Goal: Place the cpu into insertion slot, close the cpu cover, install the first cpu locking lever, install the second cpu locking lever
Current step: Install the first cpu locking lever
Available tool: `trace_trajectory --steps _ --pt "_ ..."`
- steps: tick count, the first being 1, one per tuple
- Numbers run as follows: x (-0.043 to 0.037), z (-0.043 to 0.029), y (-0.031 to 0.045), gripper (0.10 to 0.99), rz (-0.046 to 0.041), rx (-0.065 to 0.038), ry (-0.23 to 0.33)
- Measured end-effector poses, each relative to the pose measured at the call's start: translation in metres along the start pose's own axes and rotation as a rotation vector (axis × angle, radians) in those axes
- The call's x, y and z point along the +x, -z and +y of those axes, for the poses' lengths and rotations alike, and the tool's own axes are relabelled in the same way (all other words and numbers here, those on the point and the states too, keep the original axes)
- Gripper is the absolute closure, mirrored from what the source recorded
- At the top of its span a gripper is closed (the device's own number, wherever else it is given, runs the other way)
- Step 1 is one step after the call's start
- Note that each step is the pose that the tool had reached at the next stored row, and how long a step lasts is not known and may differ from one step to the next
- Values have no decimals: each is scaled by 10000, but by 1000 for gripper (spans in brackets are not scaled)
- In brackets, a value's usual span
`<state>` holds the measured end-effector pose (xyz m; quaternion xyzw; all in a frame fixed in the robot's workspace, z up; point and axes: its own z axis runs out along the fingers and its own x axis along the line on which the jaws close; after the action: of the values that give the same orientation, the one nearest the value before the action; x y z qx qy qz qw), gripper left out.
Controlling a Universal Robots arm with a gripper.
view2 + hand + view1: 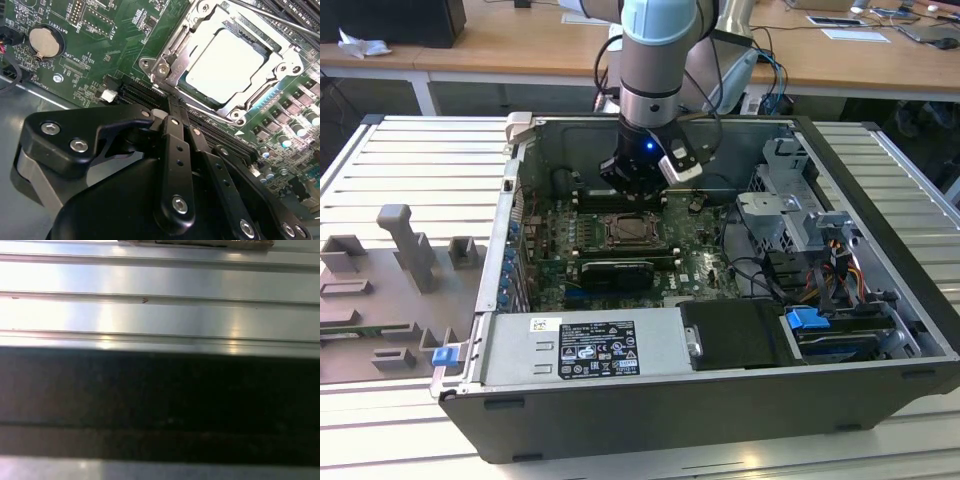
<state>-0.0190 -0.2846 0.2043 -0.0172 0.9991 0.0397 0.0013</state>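
With its fingers pressed together and empty, the gripper [170, 107] hovers beside the insertion slot [165, 65], where the cpu [225, 65] sits under the closed cpu cover [280, 62]; a misjudged push risks scraping the motherboard [105, 40]

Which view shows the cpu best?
The second wrist view: the cpu sits close up in its socket under the metal cover. The exterior view shows it small and distant below the gripper.

Open black computer case [880, 190], green motherboard [700, 262], round coin battery [45, 41], grey holders [410, 245], blue connector [807, 320]
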Motion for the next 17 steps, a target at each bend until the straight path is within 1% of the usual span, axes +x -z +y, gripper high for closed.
trace_trajectory --steps 1,3,8,9,11,14,16,17 --pt "0 0 -1 980 0 7 2" --pt "-1 -1 -7 980 2 72 1" --pt "-4 -1 -15 980 -1 73 -2" --pt "-7 2 -25 980 -9 51 1" --pt "-11 -3 -30 980 1 72 0" --pt "-16 -2 -28 980 -1 71 -2" --pt "-18 1 2 980 -4 67 0" --pt "-18 5 63 980 -1 70 0"
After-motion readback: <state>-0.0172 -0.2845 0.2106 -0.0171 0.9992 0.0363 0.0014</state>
